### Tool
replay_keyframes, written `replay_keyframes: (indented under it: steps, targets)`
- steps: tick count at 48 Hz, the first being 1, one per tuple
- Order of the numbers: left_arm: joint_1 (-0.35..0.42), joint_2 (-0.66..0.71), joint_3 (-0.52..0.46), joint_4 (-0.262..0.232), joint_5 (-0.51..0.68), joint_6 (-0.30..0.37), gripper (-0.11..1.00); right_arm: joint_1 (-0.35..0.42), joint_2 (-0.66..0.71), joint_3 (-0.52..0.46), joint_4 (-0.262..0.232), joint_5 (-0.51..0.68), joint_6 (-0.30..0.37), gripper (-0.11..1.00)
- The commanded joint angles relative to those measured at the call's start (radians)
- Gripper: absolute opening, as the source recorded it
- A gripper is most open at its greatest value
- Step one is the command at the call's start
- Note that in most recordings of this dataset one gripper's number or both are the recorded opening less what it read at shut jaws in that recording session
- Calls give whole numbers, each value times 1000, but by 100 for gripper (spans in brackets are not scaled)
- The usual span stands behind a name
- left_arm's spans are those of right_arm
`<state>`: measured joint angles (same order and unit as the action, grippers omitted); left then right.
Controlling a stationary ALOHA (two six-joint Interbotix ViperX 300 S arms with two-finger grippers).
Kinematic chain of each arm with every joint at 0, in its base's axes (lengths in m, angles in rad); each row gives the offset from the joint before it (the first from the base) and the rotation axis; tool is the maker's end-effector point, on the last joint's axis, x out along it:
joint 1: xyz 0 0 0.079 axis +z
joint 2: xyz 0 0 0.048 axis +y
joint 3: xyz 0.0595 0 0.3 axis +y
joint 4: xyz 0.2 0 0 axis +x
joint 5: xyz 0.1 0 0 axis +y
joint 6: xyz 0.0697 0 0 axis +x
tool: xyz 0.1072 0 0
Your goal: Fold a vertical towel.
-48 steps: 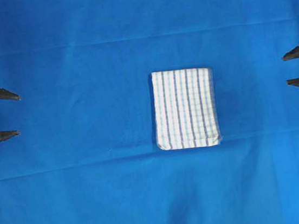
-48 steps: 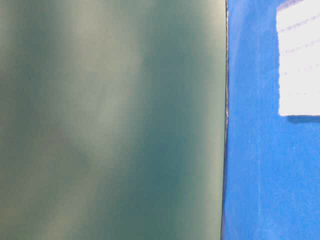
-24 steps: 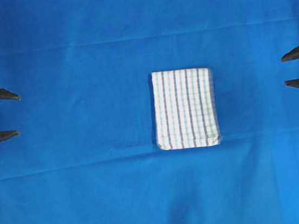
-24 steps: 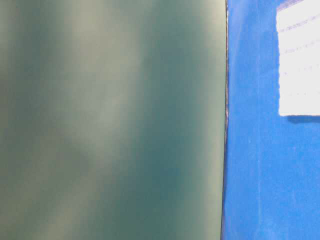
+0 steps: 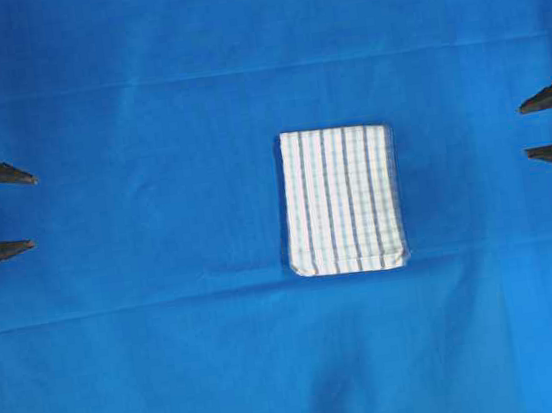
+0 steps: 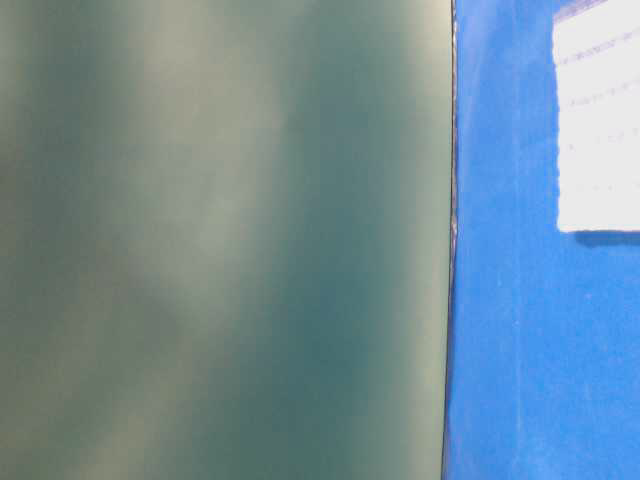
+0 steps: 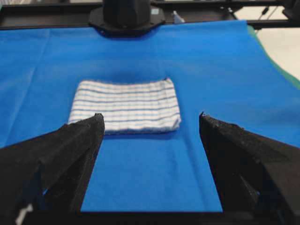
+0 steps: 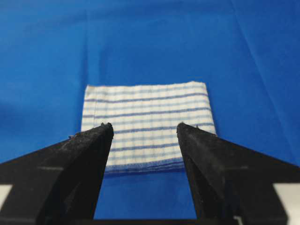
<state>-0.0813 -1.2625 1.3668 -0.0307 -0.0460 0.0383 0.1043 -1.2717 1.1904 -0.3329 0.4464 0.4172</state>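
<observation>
Blue sheet covers your worktop from edge to edge in the overhead view, with soft creases running across it. Your towel lies folded into a compact rectangle just right of the frame's centre, stripes running top to bottom, its four edges squared and flat on the sheet. Your left hand sits at the far left edge, fingers spread, well apart from the towel. Your right hand sits at the far right edge, also spread, nearer the towel but not touching. Bare sheet surrounds the towel on all sides.
</observation>
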Motion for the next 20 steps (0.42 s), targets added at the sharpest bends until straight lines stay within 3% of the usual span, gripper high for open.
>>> replay_keyframes:
  steps: [1,20]
  targets:
    - [2,6,-14,2,-5,2,78,0,18,-11,-3,-8,3,61]
    - [3,6,-14,2,-6,2,78,0,25,-9,-3,-8,3,61]
